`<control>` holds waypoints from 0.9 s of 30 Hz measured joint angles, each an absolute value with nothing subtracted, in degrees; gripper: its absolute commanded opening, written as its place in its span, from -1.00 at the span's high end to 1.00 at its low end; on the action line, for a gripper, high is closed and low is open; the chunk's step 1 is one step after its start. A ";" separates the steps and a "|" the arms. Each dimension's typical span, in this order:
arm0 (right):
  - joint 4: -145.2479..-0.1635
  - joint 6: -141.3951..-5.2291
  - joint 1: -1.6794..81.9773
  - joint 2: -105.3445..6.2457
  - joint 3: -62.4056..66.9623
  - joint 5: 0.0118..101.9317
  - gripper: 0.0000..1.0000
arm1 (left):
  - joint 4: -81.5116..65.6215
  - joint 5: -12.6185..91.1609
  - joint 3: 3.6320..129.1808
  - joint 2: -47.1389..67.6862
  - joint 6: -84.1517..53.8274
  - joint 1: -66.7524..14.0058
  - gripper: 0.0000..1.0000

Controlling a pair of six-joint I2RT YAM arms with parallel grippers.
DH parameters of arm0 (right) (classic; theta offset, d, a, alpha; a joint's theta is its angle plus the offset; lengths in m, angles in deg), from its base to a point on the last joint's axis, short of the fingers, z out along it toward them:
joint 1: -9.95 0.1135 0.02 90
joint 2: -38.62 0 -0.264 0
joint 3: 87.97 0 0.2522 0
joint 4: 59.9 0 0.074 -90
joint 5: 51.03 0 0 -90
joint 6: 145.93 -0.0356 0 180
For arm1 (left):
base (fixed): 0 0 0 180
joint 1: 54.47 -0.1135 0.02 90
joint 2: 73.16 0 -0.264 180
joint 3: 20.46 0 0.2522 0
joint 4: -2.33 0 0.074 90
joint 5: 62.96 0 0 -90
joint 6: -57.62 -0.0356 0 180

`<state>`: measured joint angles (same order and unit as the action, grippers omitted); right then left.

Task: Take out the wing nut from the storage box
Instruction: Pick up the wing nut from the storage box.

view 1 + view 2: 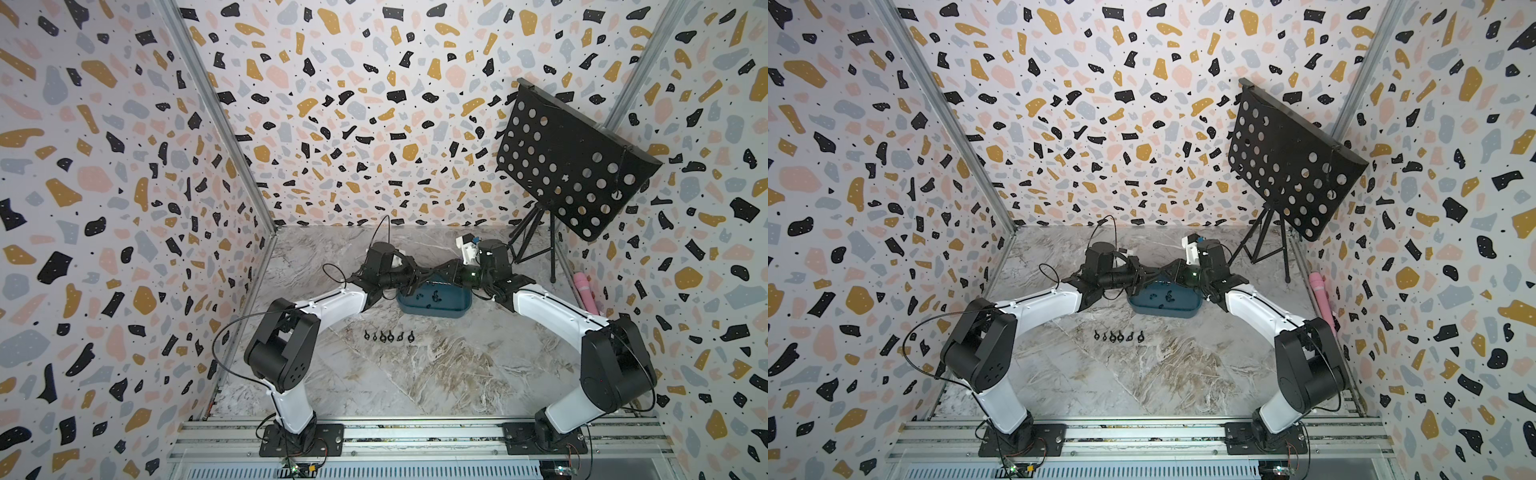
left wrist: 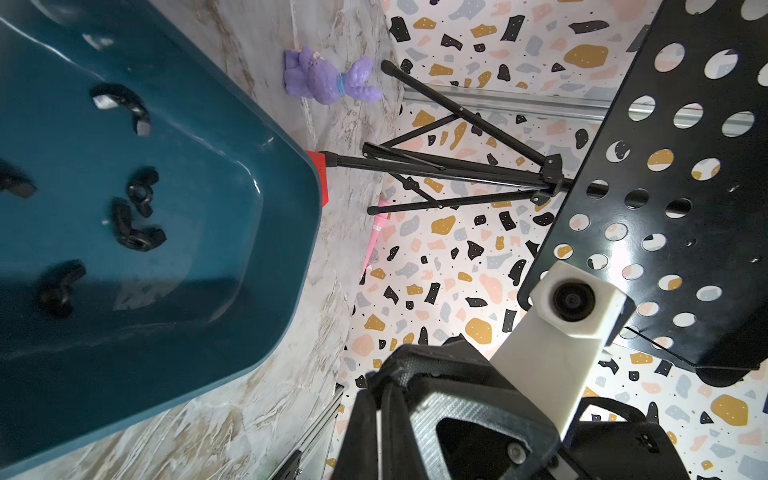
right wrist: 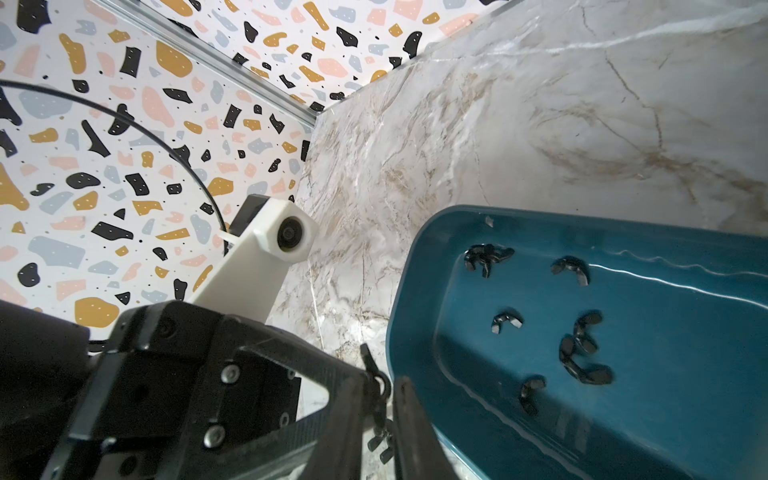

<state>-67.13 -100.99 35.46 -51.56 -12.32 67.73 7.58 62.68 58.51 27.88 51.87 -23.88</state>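
The wing nut (image 3: 380, 415) hangs in the air just outside the rim of the storage box (image 3: 399, 316) in the right wrist view, with the marble table (image 3: 540, 104) behind it. It sits in the slim gap between the jaws of the right gripper (image 3: 384, 395), which stand narrowly apart. It seems to be pinched by the closed tips of the right gripper, though the dark parts overlap there. Several loose nuts (image 3: 582, 345) lie scattered on the box's teal floor.

In the left wrist view the box's floor carries the loose nuts, two of them touching, the others apart. A red block (image 2: 318, 178) touches the box's far corner. A purple toy (image 2: 328, 79) lies on the table beyond, near the legs of a black music stand (image 2: 665, 208).

In both top views the two arms reach inward. The left gripper (image 1: 428, 273) and the right gripper (image 1: 441, 270) meet tip to tip above the far side of the box (image 1: 432, 313). The held nut is too small to pick out there. A row of six nuts (image 1: 389, 336) lies on the table in front of the box.
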 measured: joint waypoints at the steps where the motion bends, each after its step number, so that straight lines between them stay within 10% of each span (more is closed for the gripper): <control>1: -66.72 -101.42 35.44 -51.58 -12.32 67.77 0.62 | 8.06 62.61 58.49 27.88 52.37 -23.91 1.00; 21: -61.60 -106.03 35.07 -52.52 -13.35 68.58 1.00 | 10.97 61.19 57.62 27.88 56.17 -24.12 0.98; 27: -61.82 -105.31 35.07 -52.52 -13.35 68.27 1.00 | 10.88 61.35 57.42 27.88 55.54 -24.15 0.46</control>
